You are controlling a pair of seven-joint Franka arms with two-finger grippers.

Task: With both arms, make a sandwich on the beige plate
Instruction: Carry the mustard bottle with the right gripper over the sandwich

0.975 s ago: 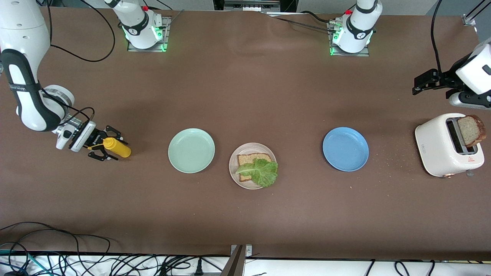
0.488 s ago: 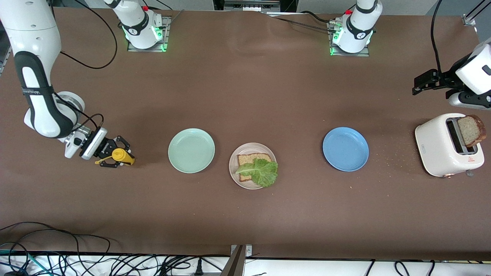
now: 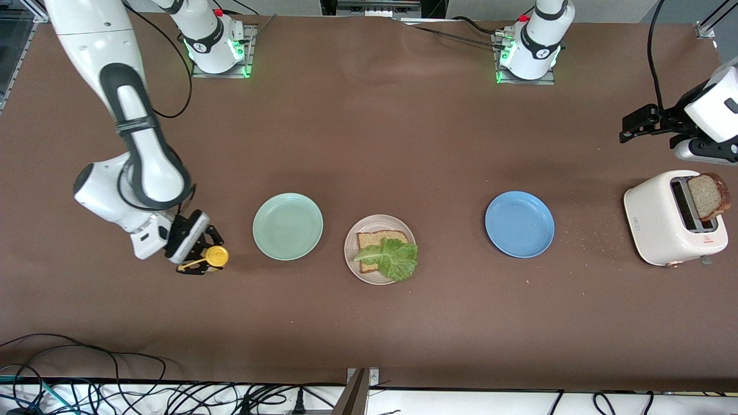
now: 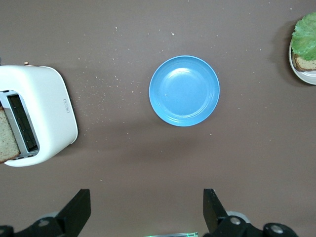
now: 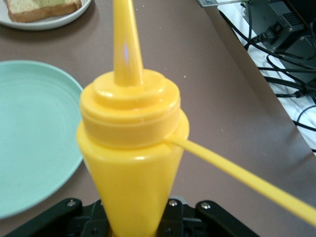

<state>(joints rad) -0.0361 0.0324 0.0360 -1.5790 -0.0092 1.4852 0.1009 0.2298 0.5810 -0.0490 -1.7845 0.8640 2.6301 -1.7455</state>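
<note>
Right tool (image 3: 202, 257) pinches yellow mustard bottle (image 3: 215, 257) beside mint plate (image 3: 287, 226); left tool (image 4: 147, 213) spread, waiting

No readable text anywhere. Toaster (image 3: 671, 218) carries small dark logo mark on side wall, too small to read; red warning triangle sign near its slots, plus tiny print beside it, illegible. Same logo mark shows on toaster in left wrist view (image 4: 65, 103), also unreadable. Round emblems on both arm bases (image 3: 214, 43), no letters made out. Yellow squeeze bottle (image 5: 129, 148) bears no label. Plates plain.
</note>
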